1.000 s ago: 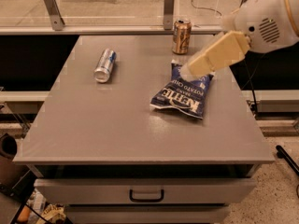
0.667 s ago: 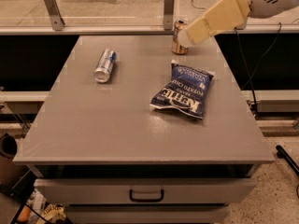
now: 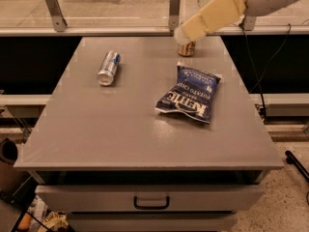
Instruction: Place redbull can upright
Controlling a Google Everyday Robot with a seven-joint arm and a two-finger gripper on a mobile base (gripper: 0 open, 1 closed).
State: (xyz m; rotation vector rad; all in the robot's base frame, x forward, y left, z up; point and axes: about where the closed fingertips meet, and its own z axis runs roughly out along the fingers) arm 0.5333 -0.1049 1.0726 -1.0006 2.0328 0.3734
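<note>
Lying sideways at the far left, the redbull can (image 3: 108,67) was found ungrasped, while the gripper (image 3: 180,34), fully open, was held in the air in front of the far brown can (image 3: 187,49).

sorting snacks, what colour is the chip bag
Chip bag is dark blue with white lettering, camera view; gripper in the air in front of the gold-brown can.

grey flat-topped table (image 3: 116,134) with a front drawer (image 3: 150,198) | slim silver-and-blue redbull can (image 3: 108,67) lying on its side, far left | dark blue crinkled chip bag (image 3: 189,93) flat, right of centre | gold-brown can (image 3: 187,49) upright at far edge | gripper (image 3: 181,34) high above the table, in front of that can
</note>
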